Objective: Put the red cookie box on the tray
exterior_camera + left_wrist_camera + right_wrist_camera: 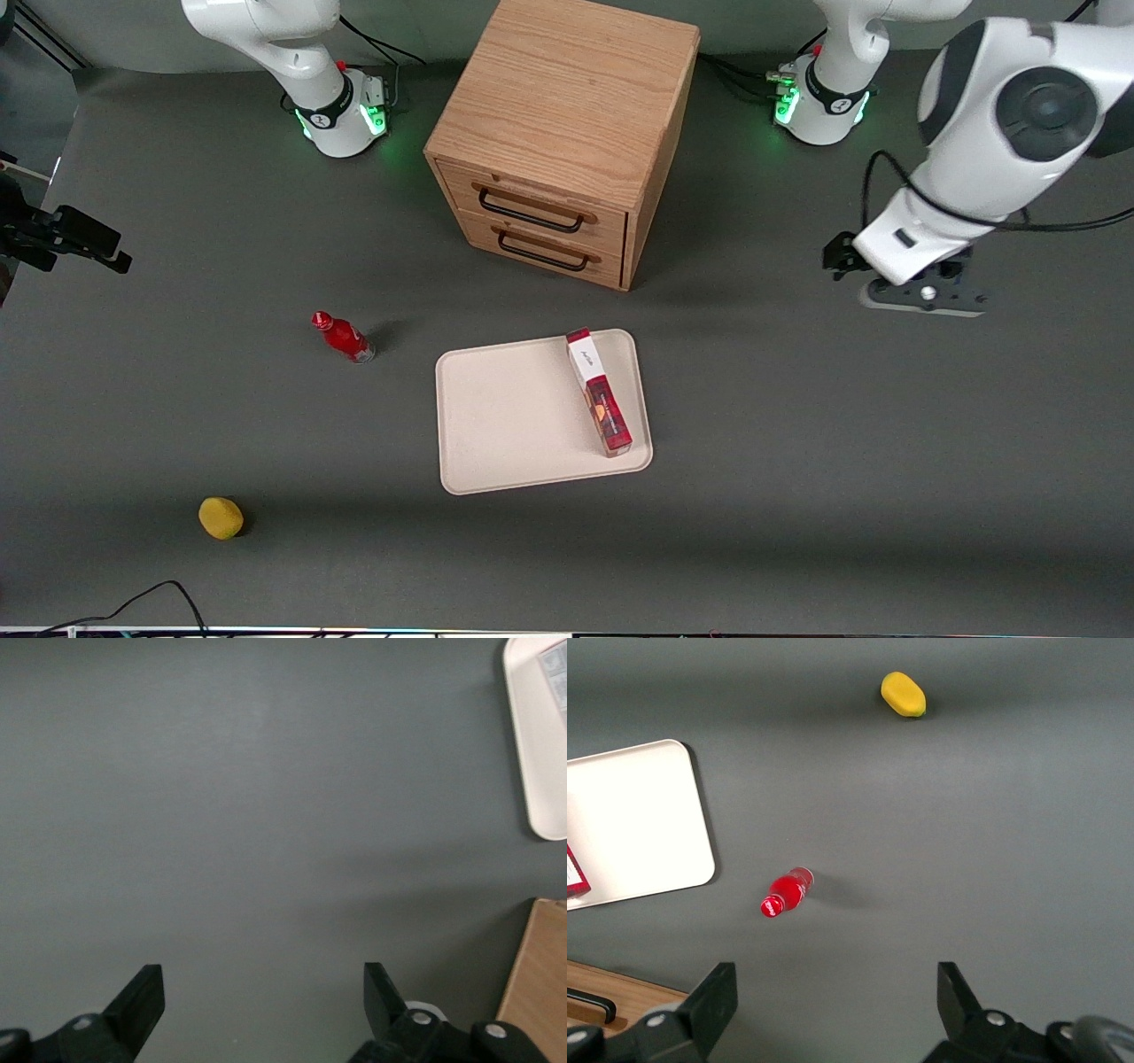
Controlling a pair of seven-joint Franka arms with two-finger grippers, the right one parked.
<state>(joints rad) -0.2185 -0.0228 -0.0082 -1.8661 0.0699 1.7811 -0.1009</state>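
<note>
The red cookie box (599,392) lies flat on the cream tray (514,416), along the tray's edge toward the working arm's end. My gripper (924,298) hangs over bare grey table well off toward the working arm's end, apart from the tray and about level with the cabinet's front. In the left wrist view the gripper (263,973) is open with only table between its fingers. That view also catches a strip of the tray (538,753) and the box's pale label (556,678). The right wrist view shows the tray (638,815) and one end of the box (574,875).
A wooden drawer cabinet (563,133) stands farther from the front camera than the tray; its corner (540,983) shows near my gripper. A small red bottle (344,338) and a yellow fruit (221,517) lie toward the parked arm's end.
</note>
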